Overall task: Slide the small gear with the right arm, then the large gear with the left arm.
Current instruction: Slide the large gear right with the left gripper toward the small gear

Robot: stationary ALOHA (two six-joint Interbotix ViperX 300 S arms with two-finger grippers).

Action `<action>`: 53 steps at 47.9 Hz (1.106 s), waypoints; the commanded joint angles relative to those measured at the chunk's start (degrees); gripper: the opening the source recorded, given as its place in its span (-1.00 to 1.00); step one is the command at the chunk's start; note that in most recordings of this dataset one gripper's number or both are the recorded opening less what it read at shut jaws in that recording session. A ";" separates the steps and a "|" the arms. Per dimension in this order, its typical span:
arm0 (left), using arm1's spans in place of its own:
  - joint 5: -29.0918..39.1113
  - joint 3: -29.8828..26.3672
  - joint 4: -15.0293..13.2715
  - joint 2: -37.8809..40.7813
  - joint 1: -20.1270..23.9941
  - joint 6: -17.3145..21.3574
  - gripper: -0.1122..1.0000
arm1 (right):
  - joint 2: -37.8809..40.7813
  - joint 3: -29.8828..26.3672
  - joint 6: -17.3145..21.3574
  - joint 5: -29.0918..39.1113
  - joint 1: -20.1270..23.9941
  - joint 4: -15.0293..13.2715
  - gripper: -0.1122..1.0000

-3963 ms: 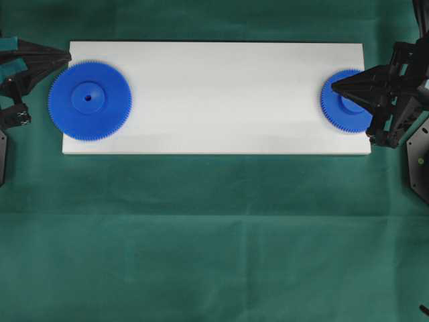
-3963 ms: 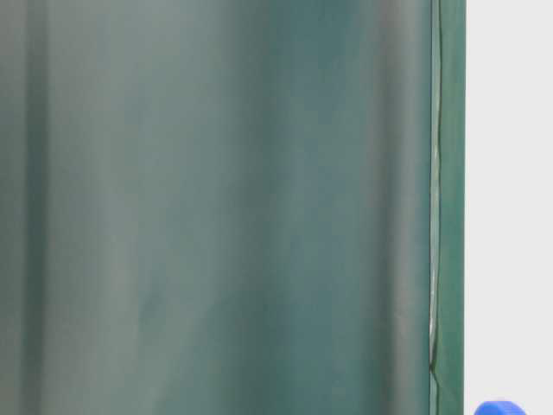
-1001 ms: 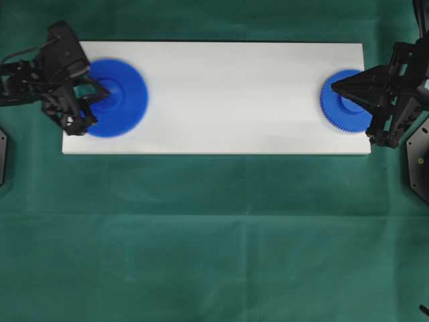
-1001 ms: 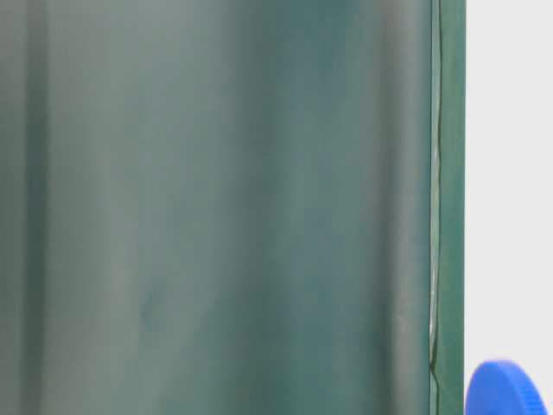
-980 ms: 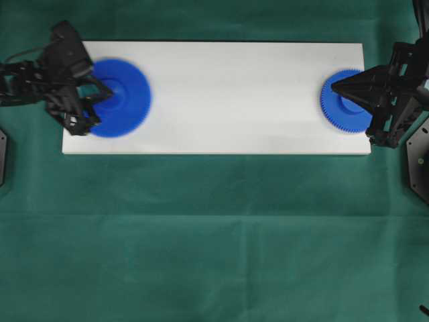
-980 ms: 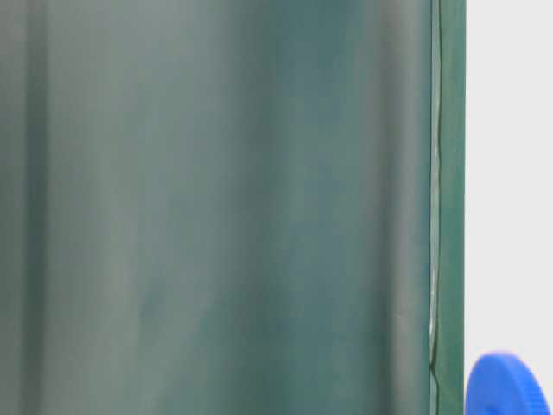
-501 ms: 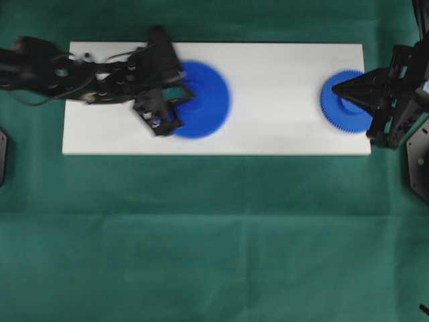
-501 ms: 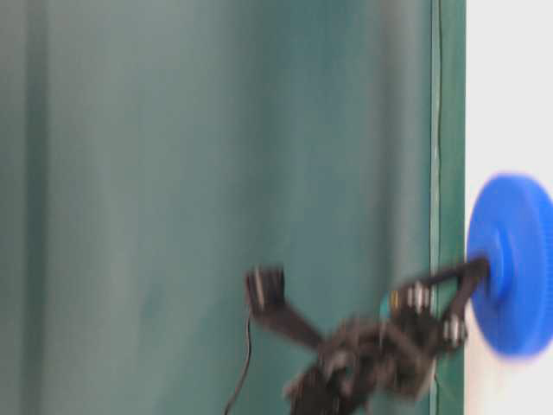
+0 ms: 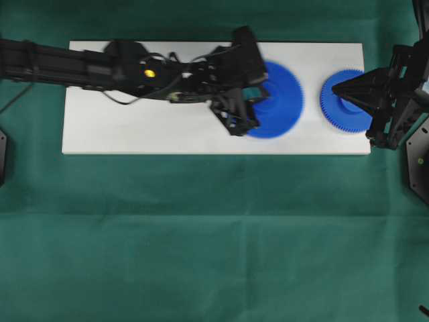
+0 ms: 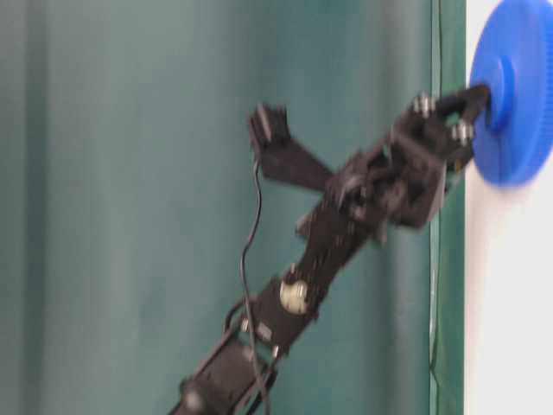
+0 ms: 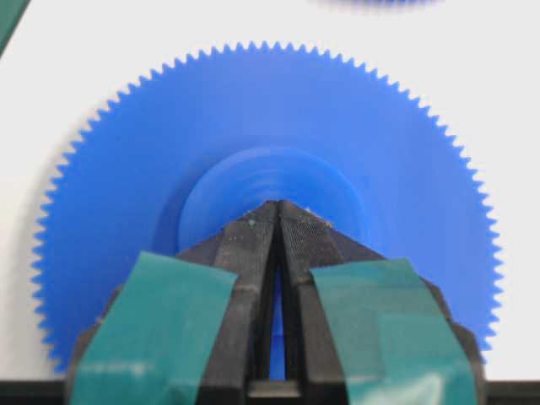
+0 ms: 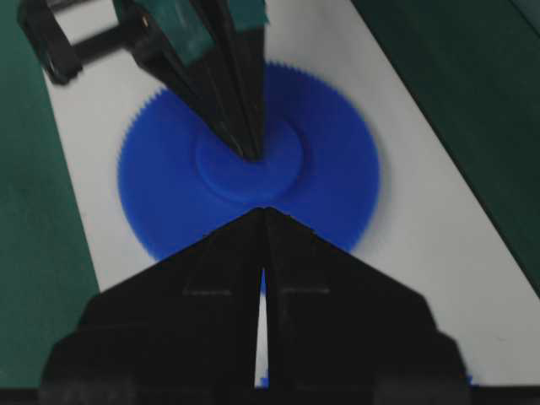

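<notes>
The left arm [image 9: 100,67] stretches across the white board [image 9: 134,134] on the green-clothed worktop [image 9: 214,235], its jaws pinched nearly together with their tip pressed on the raised hub of the large gear [image 9: 276,100]. In the left wrist view the two fingers [image 11: 253,245] meet at a point on that hub, a thin slit between them lower down, and nothing is gripped. The large gear [image 11: 270,160] lies flat on the board, just beside the small gear [image 9: 343,100] but apart from it, and is blurred in the overhead view. The small gear sits at the board's end nearest the right arm [image 9: 395,94], whose jaws are likewise drawn to a narrow point, tip held in the air short of the small gear's hub.
</notes>
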 commanded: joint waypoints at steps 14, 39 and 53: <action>8.61 -11.16 0.18 6.06 -1.85 1.49 -0.81 | -0.18 0.35 -0.09 -0.44 0.00 -0.18 0.10; 8.61 -9.76 0.18 5.36 -1.85 1.93 -0.81 | -0.18 0.53 -0.09 -0.44 0.00 -0.18 0.10; 8.70 -9.32 0.18 4.92 -1.85 1.93 -0.81 | -0.18 0.53 0.00 -0.44 0.00 -0.18 0.10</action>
